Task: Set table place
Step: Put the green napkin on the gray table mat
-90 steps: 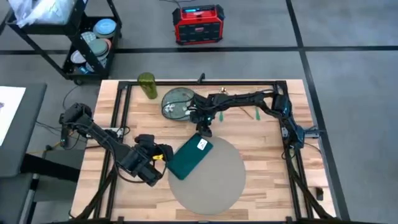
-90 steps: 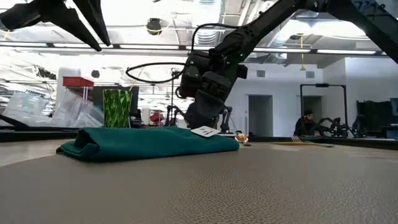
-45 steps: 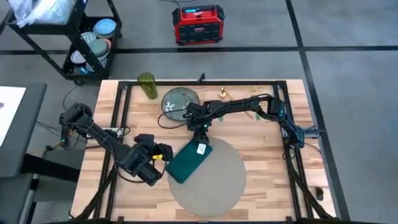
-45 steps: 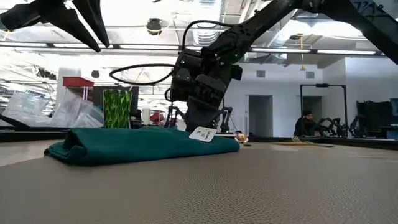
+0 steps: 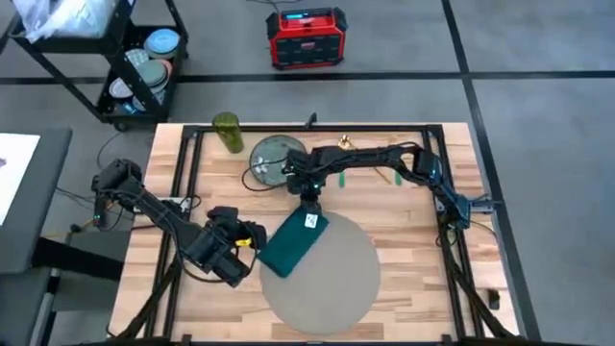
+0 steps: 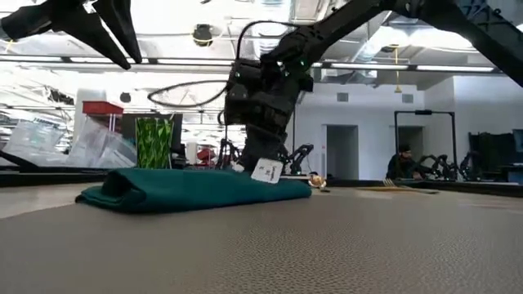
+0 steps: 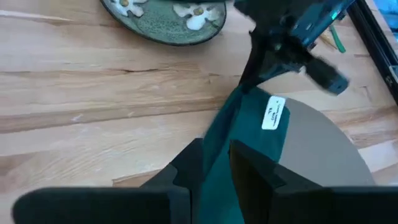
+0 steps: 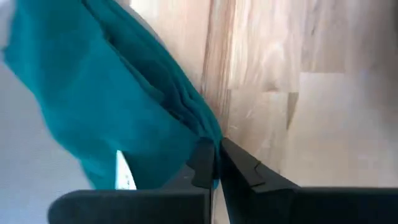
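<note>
A folded teal napkin [image 5: 291,243] with a white tag [image 5: 309,220] lies slantwise over the far left edge of the place, a round grey-beige mat [image 5: 332,279], on the wooden table [image 5: 404,216]. My right gripper [image 5: 309,199] is at the napkin's far end, shut on it; the right wrist view shows that gripper [image 8: 216,163] on the teal cloth [image 8: 106,93]. My left gripper [image 5: 255,240] is at the napkin's near left end; in the left wrist view the cloth [image 7: 242,143] is seen below its open fingers. My left gripper is open and empty above the napkin's near left end [image 7: 214,146], slanting down from the table's left. The cloth lies flat on the mat and table. My right gripper pinches the napkin's far corner [image 8: 211,140] between its fingertips, several folded layers, pointing down from above. That corner, by the tag [image 6: 266,171], is raised a little; the rest lies on the mat and table.
A green floral plate [image 5: 274,159] lies just far left of my right gripper, and a green cup [image 5: 228,132] stands at the far left. Small green-handled pieces [image 5: 396,176] and a small gold thing [image 5: 343,144] lie at the far side. A black rail frame [image 5: 187,183] borders the table.
My right gripper has shut on the napkin's far corner and raised it a little. The napkin's far end with the tag has shifted slightly; its near left end has stayed where it was.
</note>
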`<state>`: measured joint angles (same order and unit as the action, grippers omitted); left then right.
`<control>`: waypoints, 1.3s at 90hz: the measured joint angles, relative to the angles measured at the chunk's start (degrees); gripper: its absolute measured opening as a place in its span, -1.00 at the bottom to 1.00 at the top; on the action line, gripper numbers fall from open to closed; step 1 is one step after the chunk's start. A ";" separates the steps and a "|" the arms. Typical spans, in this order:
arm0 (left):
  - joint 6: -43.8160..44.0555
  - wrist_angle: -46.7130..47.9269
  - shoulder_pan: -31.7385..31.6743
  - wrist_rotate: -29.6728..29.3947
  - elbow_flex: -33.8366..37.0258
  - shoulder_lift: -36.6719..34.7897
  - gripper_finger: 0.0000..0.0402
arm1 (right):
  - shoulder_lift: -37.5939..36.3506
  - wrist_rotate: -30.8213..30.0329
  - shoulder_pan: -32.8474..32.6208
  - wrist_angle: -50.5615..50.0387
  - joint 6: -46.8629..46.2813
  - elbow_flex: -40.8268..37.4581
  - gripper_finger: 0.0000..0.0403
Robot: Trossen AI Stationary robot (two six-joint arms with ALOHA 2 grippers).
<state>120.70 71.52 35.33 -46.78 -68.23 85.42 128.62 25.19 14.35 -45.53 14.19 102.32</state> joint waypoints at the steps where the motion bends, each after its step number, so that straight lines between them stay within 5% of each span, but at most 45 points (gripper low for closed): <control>1: 0.00 0.01 0.00 0.00 0.00 0.00 -0.69 | 0.00 -0.01 0.00 -0.77 0.23 0.49 -0.99; 29: -1.48 -0.01 0.00 -0.01 0.00 -0.01 -0.69 | -0.11 -4.96 -2.05 -13.72 5.20 14.44 -1.00; 67: -3.47 -3.26 0.89 0.05 0.00 -0.02 -0.69 | -0.11 -4.95 -4.54 -14.90 2.36 16.87 -1.00; 96: -2.38 -3.89 5.10 5.85 0.00 -0.02 -0.69 | -0.24 -1.15 -13.17 -18.32 2.74 17.39 -1.00; 117: 1.62 -2.43 9.80 7.99 0.00 -0.02 -0.70 | -0.59 -4.75 -19.40 -24.87 3.89 26.87 -1.00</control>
<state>122.32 69.09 45.13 -38.79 -68.23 85.41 128.03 20.43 -5.05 -70.39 18.08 129.20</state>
